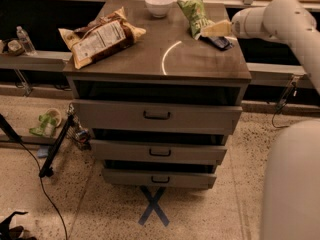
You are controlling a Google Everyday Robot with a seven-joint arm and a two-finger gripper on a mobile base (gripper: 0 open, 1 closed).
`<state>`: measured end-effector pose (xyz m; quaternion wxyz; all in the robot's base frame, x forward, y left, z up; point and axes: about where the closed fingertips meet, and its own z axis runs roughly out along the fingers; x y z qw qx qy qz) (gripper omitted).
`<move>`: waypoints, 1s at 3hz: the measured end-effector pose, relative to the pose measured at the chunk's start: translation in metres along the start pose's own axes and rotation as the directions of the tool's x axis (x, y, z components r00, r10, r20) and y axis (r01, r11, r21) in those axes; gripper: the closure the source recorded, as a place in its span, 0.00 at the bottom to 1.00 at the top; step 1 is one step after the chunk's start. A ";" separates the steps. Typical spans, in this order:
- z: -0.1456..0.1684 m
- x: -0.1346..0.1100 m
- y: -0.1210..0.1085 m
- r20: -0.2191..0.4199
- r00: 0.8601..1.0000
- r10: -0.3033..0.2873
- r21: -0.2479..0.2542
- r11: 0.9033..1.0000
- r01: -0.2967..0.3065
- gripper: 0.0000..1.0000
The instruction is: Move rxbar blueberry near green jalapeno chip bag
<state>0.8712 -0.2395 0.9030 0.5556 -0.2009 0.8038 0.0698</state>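
Note:
The rxbar blueberry point(219, 43), a small dark blue flat bar, lies on the cabinet top near the middle of its right edge. The green jalapeno chip bag point(195, 14), light green and wrinkled, lies just left of and behind the bar, close to it. My gripper point(212, 30) reaches in from the right on a white arm. It hovers over the bar, and its tip is a little to the right of the green bag.
A large brown and white chip bag point(100, 36) lies at the left of the cabinet top point(165, 59). A white bowl point(159, 5) stands at the back middle. Below are three drawers point(157, 115). A water bottle point(24, 39) stands on the left ledge.

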 end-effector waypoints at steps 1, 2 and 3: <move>-0.066 -0.036 -0.006 0.031 0.988 -0.148 0.096 0.985 0.145 0.00; -0.142 -0.057 -0.002 -0.005 0.972 -0.235 0.188 0.954 0.232 0.00; -0.140 -0.058 0.002 -0.002 0.972 -0.235 0.179 0.956 0.231 0.00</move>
